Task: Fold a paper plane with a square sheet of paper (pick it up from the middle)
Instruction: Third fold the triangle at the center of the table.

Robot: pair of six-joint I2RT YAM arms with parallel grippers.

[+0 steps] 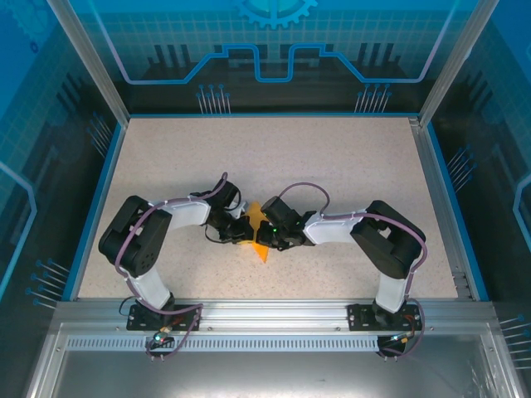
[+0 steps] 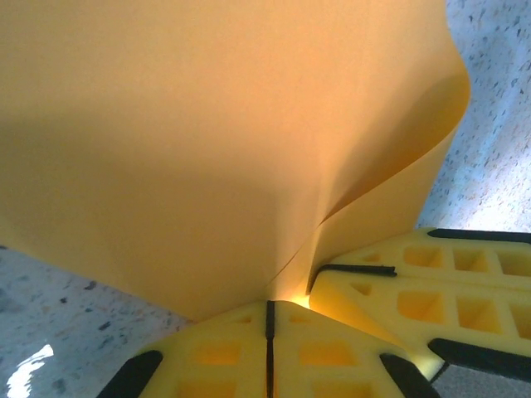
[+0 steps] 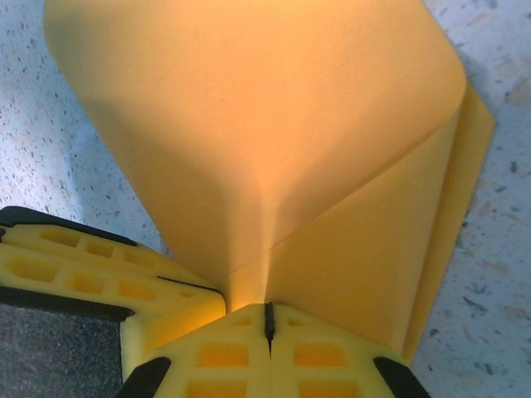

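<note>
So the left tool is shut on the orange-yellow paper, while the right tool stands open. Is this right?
Not quite: the right tool is shut on the paper too, as the right wrist view shows. The left tool is shut on it, as you said.

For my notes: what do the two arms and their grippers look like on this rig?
Both the left arm and right arm have white link shells between bulky black joint housings, with a purple cable looped along each. The left gripper and right gripper have yellow plastic fingers with lattice cut-outs and black edge strips.
</note>
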